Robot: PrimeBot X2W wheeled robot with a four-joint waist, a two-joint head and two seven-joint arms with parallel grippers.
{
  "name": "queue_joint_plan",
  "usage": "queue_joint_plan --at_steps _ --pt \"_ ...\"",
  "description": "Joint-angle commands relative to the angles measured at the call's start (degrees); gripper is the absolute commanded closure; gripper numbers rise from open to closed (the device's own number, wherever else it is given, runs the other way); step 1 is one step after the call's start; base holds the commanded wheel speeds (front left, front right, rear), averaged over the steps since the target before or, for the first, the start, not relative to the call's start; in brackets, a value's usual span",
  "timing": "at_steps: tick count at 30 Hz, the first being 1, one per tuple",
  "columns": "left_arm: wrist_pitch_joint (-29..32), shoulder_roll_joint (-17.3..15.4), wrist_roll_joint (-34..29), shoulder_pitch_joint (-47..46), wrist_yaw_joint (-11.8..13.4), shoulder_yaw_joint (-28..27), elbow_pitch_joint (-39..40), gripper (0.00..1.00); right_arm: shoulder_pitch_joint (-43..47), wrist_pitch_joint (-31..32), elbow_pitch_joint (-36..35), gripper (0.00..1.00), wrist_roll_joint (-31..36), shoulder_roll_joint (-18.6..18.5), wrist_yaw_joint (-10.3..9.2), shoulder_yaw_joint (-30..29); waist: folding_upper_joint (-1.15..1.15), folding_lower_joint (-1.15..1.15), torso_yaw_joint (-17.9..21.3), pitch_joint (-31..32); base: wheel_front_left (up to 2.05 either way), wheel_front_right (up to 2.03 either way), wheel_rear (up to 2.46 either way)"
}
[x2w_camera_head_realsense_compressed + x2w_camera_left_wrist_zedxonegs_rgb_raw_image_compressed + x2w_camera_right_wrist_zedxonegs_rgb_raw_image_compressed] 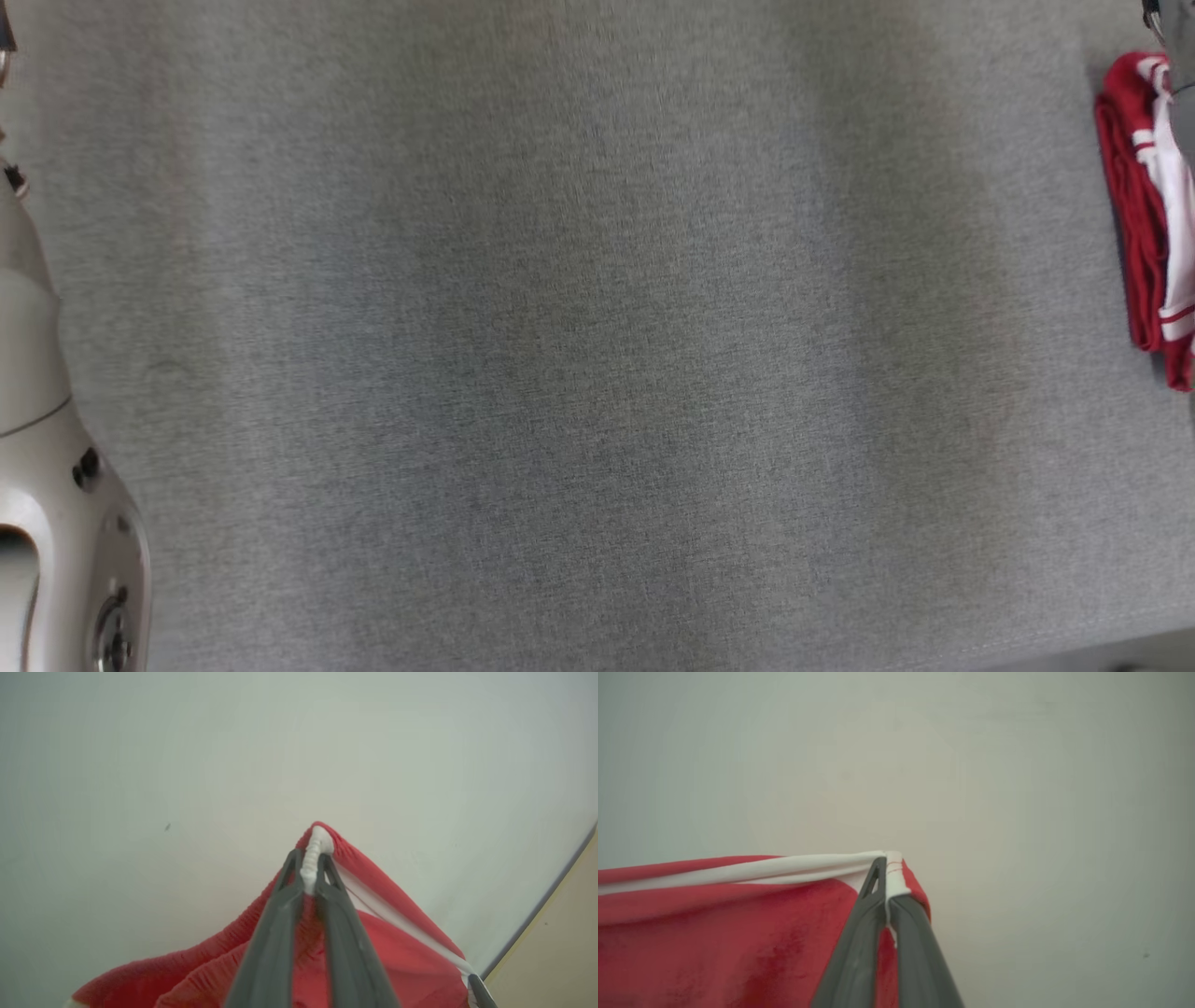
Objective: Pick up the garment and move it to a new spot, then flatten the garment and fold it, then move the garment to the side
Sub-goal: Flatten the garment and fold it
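Left wrist view has my left fingers (310,870) clamped together on a gathered white corner of the red garment (402,952), the cloth sagging away beneath them toward 6 o'clock. Right wrist view tells the same of my right fingers (885,886): closed tight on a white-trimmed corner, a white band running off toward 9 o'clock. From the head view another garment, already folded, is a narrow red-and-white strip at the 3 o'clock edge of the grey worktop (560,355), and my pale left forearm (37,448) sits at 8 o'clock. I judge the pick-up done, with two corners in hand. Whether the cloth hangs free or touches the worktop I cannot tell. Laying it flat, folding it and setting it aside look to be left, since it shows no tidy fold.
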State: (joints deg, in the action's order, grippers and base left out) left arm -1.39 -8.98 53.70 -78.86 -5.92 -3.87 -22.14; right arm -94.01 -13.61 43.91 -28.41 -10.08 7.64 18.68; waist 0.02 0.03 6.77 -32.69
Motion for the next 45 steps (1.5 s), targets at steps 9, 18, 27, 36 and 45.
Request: queue_joint_plan --at_steps 9,18,27,36,45 --pt "-2.62 0.12 4.67 8.51 -1.64 1.16 -2.88 1.0 7.25 -1.13 2.75 1.0 -0.82 -0.4 -0.25 7.34 -0.02 -0.03 1.4 -3.67 0.0 0.0 0.0" --pt "-3.95 -1.65 10.76 26.47 -1.53 8.21 3.55 1.0 20.53 2.72 -4.37 1.0 -9.34 -7.85 -0.23 19.67 -0.02 -0.03 1.01 2.99 0.0 0.0 0.0" --pt "-6.8 -6.14 6.21 45.29 -1.54 20.87 4.49 1.0 39.06 12.92 -18.76 1.0 -18.37 -18.35 -0.22 26.22 -0.02 -0.03 -0.47 14.6 0.0 0.0 0.0" --pt "-9.44 -6.55 8.38 62.16 -1.44 23.87 4.35 1.0 58.85 30.11 -33.09 1.0 -25.29 -27.18 -0.22 23.58 -0.02 -0.03 -1.2 23.6 0.0 0.0 0.0" --pt "-10.02 -7.43 7.02 73.57 -0.08 26.79 5.29 1.0 78.23 41.66 -42.12 1.0 -26.65 -30.53 -0.22 16.27 -0.02 -0.03 -2.1 27.4 0.0 0.0 0.0"
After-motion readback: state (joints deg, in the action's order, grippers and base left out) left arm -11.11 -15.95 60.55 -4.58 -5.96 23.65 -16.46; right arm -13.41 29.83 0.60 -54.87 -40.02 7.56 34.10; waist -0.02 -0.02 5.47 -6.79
